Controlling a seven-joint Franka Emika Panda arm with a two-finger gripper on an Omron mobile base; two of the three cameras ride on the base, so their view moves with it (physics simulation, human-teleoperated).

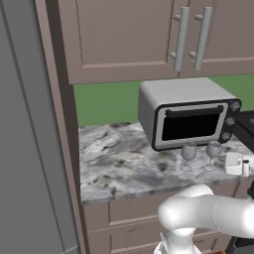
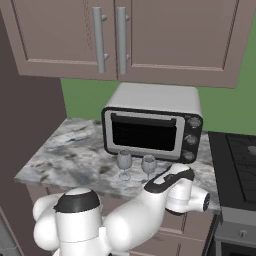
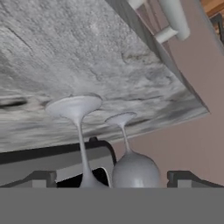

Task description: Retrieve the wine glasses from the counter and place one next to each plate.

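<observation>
Biggest first: the grey-white marbled stone desk (image 1: 114,163) on its mauve-brown drawer cabinets runs along the green wall, and on it sits a silver toaster oven with a dark glass door (image 2: 150,125). Right in front of that oven door stand the two small translucent grey stemmed wine glasses, the left glass (image 2: 124,161) and the right glass (image 2: 148,164), side by side, upright, just apart from each other and near the desk's front edge.

Now the hand. The white arm's wrist sits at the desk's front edge just beside the right glass, and the jaws (image 3: 109,183) stand wide open with nothing between them. The hand view is rolled over, so both glasses hang foot-up; the right glass's bowl (image 3: 135,170) lies straight ahead between the two dark finger tips (image 3: 41,179). Stems run vertical in the room, so I'd judge a level, side-on approach fits.

The base views give the layout; the hand view alone shows the line-up of jaws and bowl.
</observation>
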